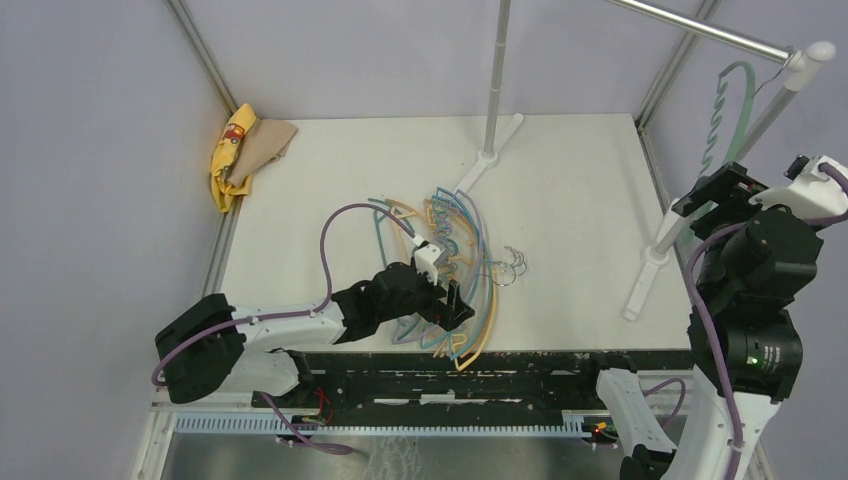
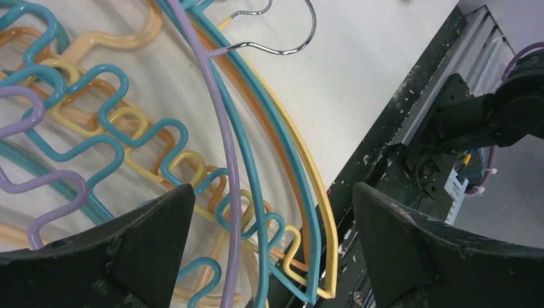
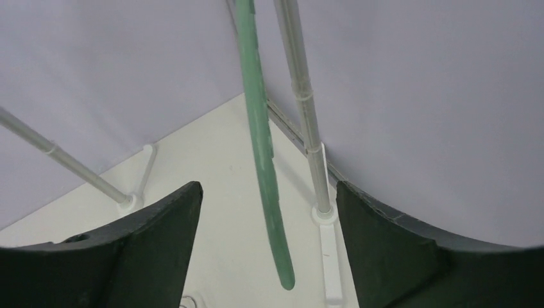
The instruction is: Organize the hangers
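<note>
Both arms have white link shells and matte black joint housings. A purple cable (image 1: pixel 327 232) loops off the left arm (image 1: pixel 290 323); another runs up the right arm (image 1: pixel 765 255), past a small green light (image 1: pixel 752 359). The fingers (image 2: pixel 138 247) are broad black wedges.

On my feed the white worktop (image 1: pixel 580 190) carries a tangled pile of hangers (image 1: pixel 487 270) at its near middle, and the nearest tips reach past the near edge. A yellow-and-tan cloth (image 1: pixel 243 150) lies crumpled at the far left corner. The far rack foot (image 1: pixel 490 155) stands mid-back and the right rack foot (image 1: pixel 640 285) at the right side.
</note>
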Tool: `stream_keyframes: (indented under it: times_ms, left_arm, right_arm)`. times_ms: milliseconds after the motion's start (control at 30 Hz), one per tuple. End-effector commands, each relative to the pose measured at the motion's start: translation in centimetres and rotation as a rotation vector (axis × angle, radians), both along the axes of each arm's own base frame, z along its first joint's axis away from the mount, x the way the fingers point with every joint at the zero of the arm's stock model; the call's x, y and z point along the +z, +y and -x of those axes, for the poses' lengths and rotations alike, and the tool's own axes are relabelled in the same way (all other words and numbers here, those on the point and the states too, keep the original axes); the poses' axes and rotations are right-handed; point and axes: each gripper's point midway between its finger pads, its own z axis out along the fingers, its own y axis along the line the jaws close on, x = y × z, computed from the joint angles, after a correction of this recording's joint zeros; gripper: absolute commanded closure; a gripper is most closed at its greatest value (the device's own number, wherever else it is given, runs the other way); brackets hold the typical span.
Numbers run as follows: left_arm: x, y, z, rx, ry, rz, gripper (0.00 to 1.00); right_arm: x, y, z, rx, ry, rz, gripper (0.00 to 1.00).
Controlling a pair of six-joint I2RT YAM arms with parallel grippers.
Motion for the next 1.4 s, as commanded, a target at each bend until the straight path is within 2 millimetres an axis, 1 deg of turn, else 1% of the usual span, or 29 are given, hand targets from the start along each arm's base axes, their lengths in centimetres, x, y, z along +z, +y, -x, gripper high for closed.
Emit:
stream_keyframes:
  times_ms: [0,133,200,233,300,400,467,567,667,733,833,933,967,1000,1067,1100,1233,1267,1300,1333,1367]
  left_arm:
    - [-0.1,0.0,-0.4,0.008,-0.042,0.003,0.01]
    - [-0.9,0.4,-0.5,0.018,-0.036,-0.015,0.01]
    - [-1.1,0.5,-0.5,0.023,-0.035,-0.022,0.01]
    - [-1.2,0.6,-0.5,0.024,-0.035,-0.024,0.01]
    - [-1.1,0.6,-0.6,0.029,-0.035,-0.023,0.01]
    - [-1.0,0.6,-0.5,0.026,-0.032,-0.021,0.01]
    - [-1.1,0.6,-0.4,0.024,-0.028,-0.023,0.00]
    - [-1.6,0.8,-0.3,0.024,-0.017,-0.036,0.01]
    - [-2.6,1.0,-0.6,0.043,-0.015,-0.071,0.04]
    - [-3.8,1.1,-1.0,0.058,-0.010,-0.115,0.11]
    - [-5.3,0.8,-1.2,0.058,0.010,-0.151,0.26]
    - [-6.7,1.0,-1.3,0.074,0.027,-0.183,0.31]
    - [-7.1,1.1,-1.3,0.080,0.030,-0.195,0.34]
    - [-7.4,1.2,-1.4,0.084,0.032,-0.202,0.39]
    - [-7.8,1.3,-1.4,0.088,0.036,-0.215,0.53]
    - [-8.0,1.4,-1.4,0.087,0.038,-0.217,0.58]
    - [-8.7,1.6,-1.2,0.084,0.045,-0.228,0.61]
    - [-8.8,1.7,-1.1,0.086,0.047,-0.229,0.64]
    - [-9.0,1.8,-1.1,0.089,0.049,-0.233,0.73]
    - [-9.2,2.0,-1.1,0.095,0.050,-0.236,0.85]
    - [-9.1,2.1,-1.1,0.097,0.048,-0.235,0.95]
  right_arm:
    - [2.9,1.9,0.0,0.133,-0.045,0.062,0.18]
    - [3.6,5.0,-1.0,0.315,-0.065,0.060,0.26]
    - [3.4,6.7,-1.9,0.414,-0.064,0.032,0.29]
    - [2.9,7.5,-2.4,0.461,-0.049,0.014,0.30]
    - [1.2,9.1,-3.9,0.557,0.001,-0.035,0.32]
    - [-1.9,10.7,-5.5,0.652,0.059,-0.115,0.39]
    - [-3.8,11.4,-5.9,0.684,0.072,-0.154,0.39]
    - [-6.5,11.6,-6.1,0.696,0.118,-0.180,0.39]
    - [-8.3,11.9,-6.1,0.714,0.152,-0.189,0.39]
    - [-9.1,12.3,-5.9,0.733,0.161,-0.201,0.39]
    - [-10.0,12.5,-5.7,0.743,0.171,-0.214,0.39]
    - [-10.5,12.7,-5.5,0.754,0.178,-0.220,0.39]
    - [-10.6,12.8,-5.5,0.756,0.179,-0.223,0.39]
    - [-10.8,12.8,-5.5,0.755,0.180,-0.227,0.39]
    - [-11.2,12.8,-5.6,0.756,0.185,-0.233,0.39]
    - [-11.3,12.8,-5.7,0.756,0.185,-0.235,0.39]
    - [-11.7,13.0,-5.9,0.760,0.192,-0.249,0.39]
    - [-11.6,13.0,-5.9,0.760,0.191,-0.249,0.40]
    - [-11.7,12.9,-5.9,0.760,0.191,-0.248,0.40]
    - [-11.7,13.0,-5.9,0.761,0.194,-0.250,0.39]
    - [-11.7,12.9,-5.9,0.760,0.192,-0.249,0.40]
